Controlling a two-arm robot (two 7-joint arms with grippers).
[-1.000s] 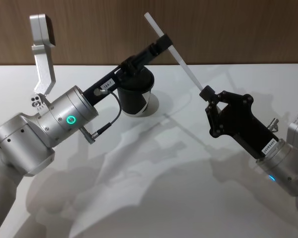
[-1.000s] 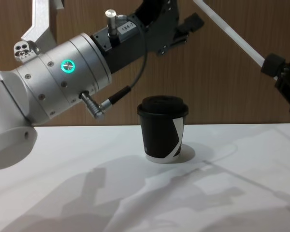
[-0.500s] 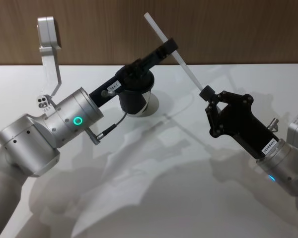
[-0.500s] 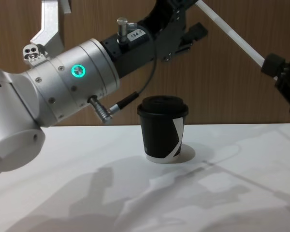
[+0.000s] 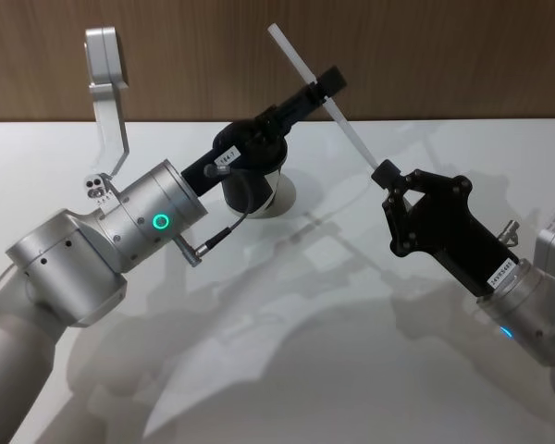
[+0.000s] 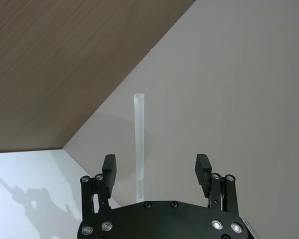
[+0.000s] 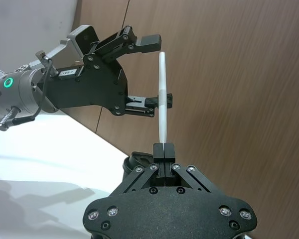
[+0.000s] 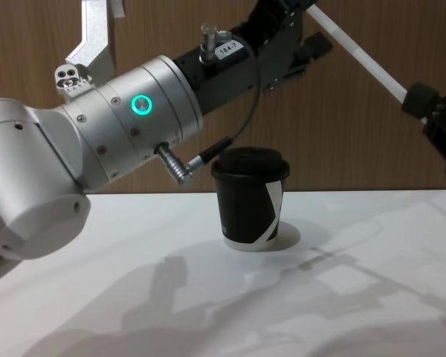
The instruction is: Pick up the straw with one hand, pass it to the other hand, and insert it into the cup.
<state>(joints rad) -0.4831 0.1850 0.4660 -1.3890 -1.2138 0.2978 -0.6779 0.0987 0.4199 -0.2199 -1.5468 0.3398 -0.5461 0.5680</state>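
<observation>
Right hand point(image 5: 386, 173) pinches the lower end of a slanted straw point(image 5: 356, 141), in the air near the cup point(image 8: 249, 197) on the desk point(image 8: 97, 297). Left hand point(image 6: 156, 167), fingers apart, straddles its upper half. The straw is probably light and crushable, so grip gently there.

- a white table point(image 5: 351, 388) stretches from the near side to the far side.
- the cup point(image 8: 250, 201) stands upright on it, at the far side, about midway between left and right.

White straw point(image 7: 162, 94) pinched by right gripper point(image 7: 163, 149), left gripper point(image 7: 158, 69) jaws apart alongside
</observation>
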